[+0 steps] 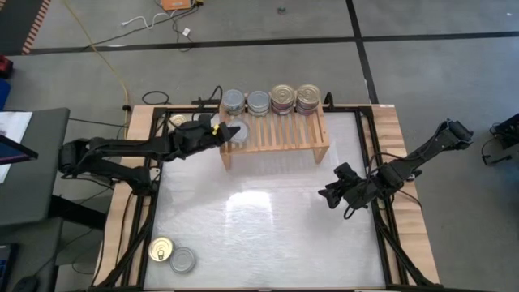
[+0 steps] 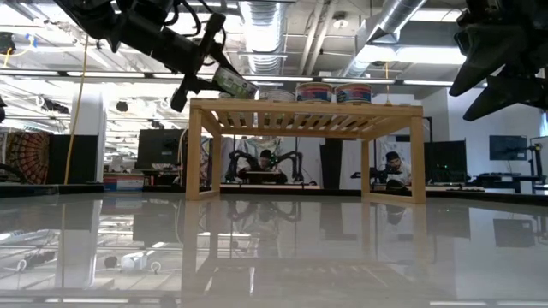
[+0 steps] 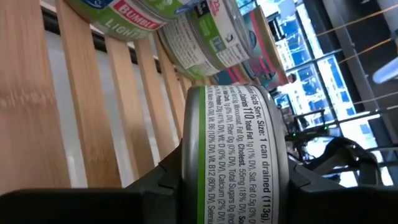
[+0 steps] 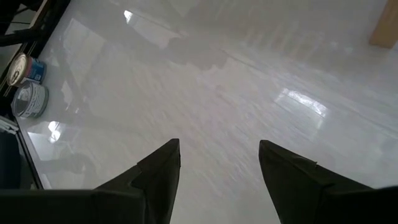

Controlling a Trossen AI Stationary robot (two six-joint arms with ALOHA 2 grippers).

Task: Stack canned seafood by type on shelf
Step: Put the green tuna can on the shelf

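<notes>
The left gripper (image 1: pixel 220 132) is clamped on a silver-topped can (image 1: pixel 236 132), holding it over the left end of the shelf (image 1: pixel 280 134), upper centre of the high view. In the low view that can (image 2: pixel 233 82) is tilted, its lower edge near the shelf's front left corner. The risk, as I judge it, is just that: released at this angle it may land on its rim and roll off the slats, or clip the nearest stack and knock it over. It sits close to the front edge too, so a small slip could drop it onto the table (image 1: pixel 268 227).

The shelf is the only holder here. Along its back edge stand four stacks: two silver-topped stacks (image 1: pixel 246 101) on the left and two gold-lidded stacks (image 1: pixel 295 97) on the right. How many cans are in each I cannot tell.

Two more cans wait at the lower left of the table, a gold-lidded one (image 1: pixel 161 250) touching a silver one (image 1: pixel 183 260). Another gold can (image 1: pixel 178 120) lies just left of the shelf, partly hidden by the arm.

The right gripper (image 1: pixel 332 195) hangs with its fingers spread and empty over the bare right of the table
</notes>
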